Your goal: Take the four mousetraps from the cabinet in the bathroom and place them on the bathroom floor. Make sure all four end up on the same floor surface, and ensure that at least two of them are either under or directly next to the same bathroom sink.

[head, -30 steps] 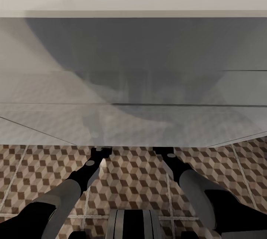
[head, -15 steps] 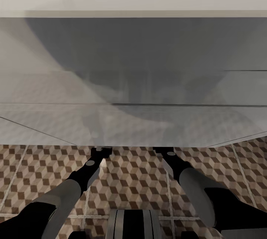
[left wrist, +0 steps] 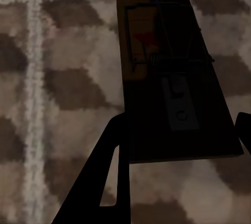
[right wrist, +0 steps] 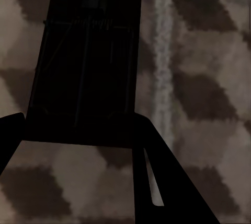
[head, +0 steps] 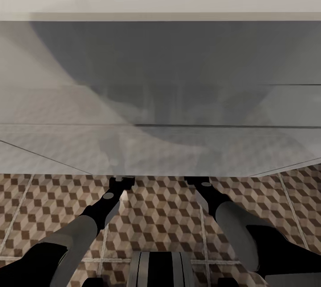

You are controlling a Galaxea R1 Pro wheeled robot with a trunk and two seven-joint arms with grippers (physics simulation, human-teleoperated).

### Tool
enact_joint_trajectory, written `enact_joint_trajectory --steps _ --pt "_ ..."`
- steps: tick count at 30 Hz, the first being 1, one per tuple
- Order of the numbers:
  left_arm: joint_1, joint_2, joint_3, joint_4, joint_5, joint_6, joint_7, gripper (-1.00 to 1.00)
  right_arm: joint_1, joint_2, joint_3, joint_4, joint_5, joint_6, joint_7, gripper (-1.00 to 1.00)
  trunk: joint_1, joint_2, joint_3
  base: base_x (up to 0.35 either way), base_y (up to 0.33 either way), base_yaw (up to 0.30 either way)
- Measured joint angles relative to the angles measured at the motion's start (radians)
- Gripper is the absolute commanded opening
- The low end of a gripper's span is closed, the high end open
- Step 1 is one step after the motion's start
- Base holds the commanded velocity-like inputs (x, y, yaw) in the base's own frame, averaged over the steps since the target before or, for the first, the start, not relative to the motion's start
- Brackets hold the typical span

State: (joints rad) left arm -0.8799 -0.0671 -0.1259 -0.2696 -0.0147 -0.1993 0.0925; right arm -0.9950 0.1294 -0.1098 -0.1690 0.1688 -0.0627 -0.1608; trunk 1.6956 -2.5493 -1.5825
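In the left wrist view a mousetrap (left wrist: 167,83), a tan board with dark wire and a red mark, lies between the fingers of my left gripper (left wrist: 182,127), which is shut on its sides just above the cube-patterned bathroom floor (left wrist: 68,83). The right wrist view has my right gripper (right wrist: 78,125) shut on another mousetrap (right wrist: 86,72), dark in shadow over the floor (right wrist: 204,93). Seen from the head, both forearms reach under the wide white sink (head: 160,6), whose front face hides the fingers and the traps.
The sink's grey front face comes down to both grippers and spans the whole width of the head view. Patterned floor tiles (head: 160,215) with pale grout lines run beneath and behind the arms, and my own base (head: 160,269) sits at the bottom edge.
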Motion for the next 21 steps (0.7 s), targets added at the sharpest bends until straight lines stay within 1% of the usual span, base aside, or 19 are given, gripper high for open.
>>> enact_joint_trajectory --steps 5,21 --pt "0.0 0.001 0.0 0.0 0.0 0.0 -0.001 -1.0 0.0 0.0 -0.018 0.001 0.0 0.001 0.0 -1.0 0.0 0.0 0.0 0.0 0.0 0.0" --pt "0.0 0.001 0.0 0.0 0.0 0.0 -0.001 -1.0 0.0 0.0 -0.024 0.031 0.002 0.002 0.0 -1.0 0.0 0.0 0.0 0.0 0.0 0.0"
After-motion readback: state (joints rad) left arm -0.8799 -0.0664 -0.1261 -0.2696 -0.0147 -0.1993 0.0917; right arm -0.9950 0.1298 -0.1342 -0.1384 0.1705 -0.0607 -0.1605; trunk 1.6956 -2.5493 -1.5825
